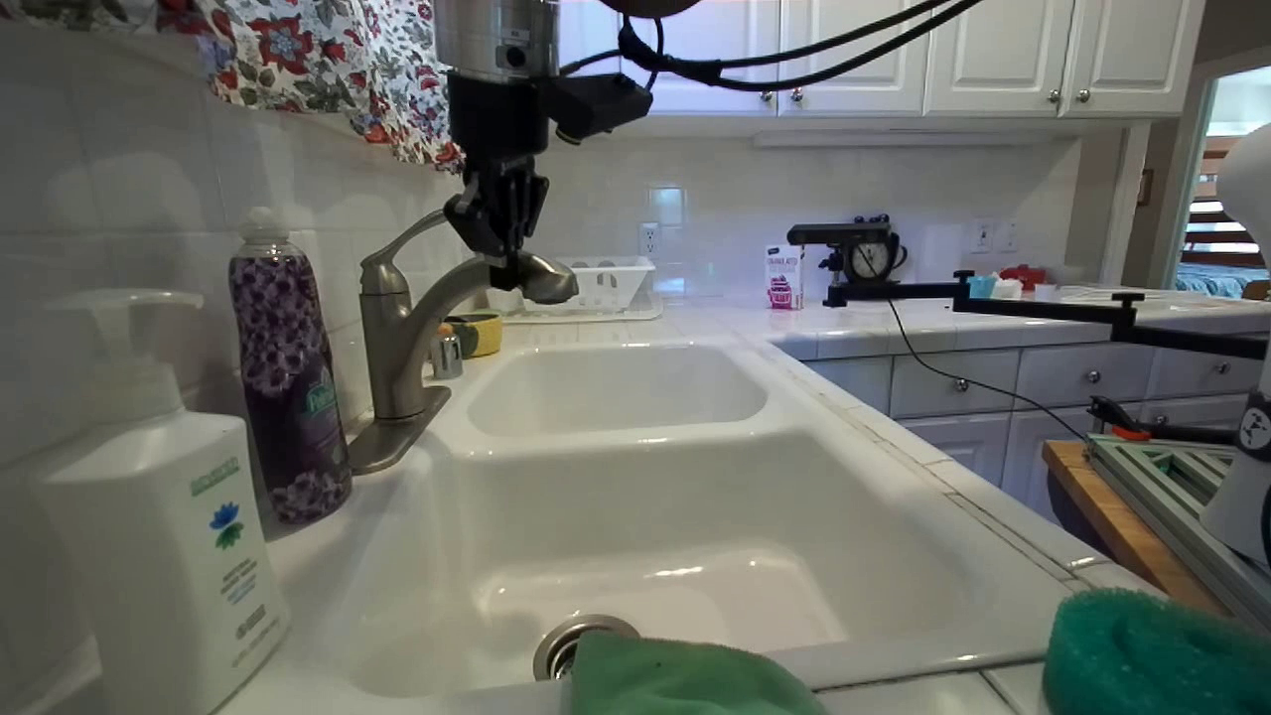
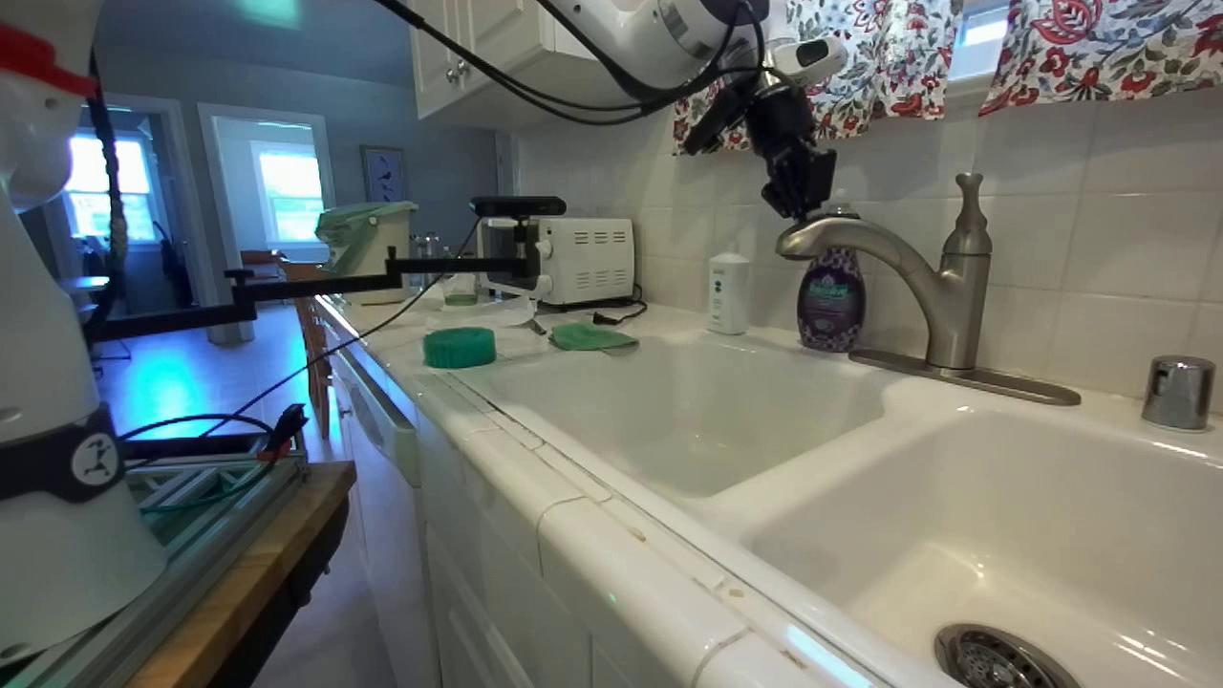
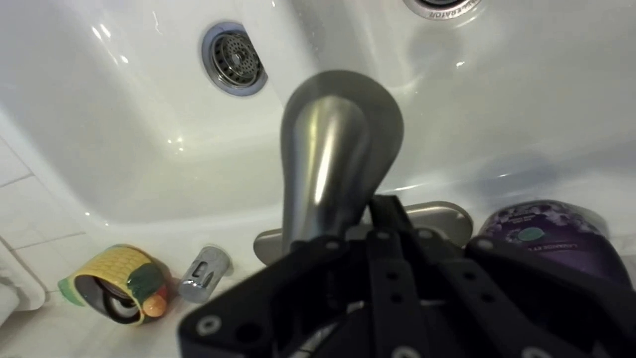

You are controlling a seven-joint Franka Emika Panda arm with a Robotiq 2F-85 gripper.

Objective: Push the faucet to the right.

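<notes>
The faucet (image 1: 389,362) is brushed grey metal with an upright base and a spout arching over the sink, in both exterior views (image 2: 958,311). In the wrist view its spout (image 3: 330,134) fills the middle. My gripper (image 1: 508,270) points down at the spout near its outer end. Its fingers are shut together with nothing visible between them. In an exterior view the gripper (image 2: 801,203) is partly behind the spout, on the soap bottles' side. In the wrist view the fingertips (image 3: 386,206) sit against or very close to the spout's right edge; contact is not certain.
A purple patterned bottle (image 1: 288,387) and a white pump bottle (image 1: 164,536) stand beside the faucet base. The white double sink (image 1: 685,430) lies below. A chrome cap (image 2: 1178,392) stands on the other side. A tiled wall (image 2: 1099,239) rises behind the faucet.
</notes>
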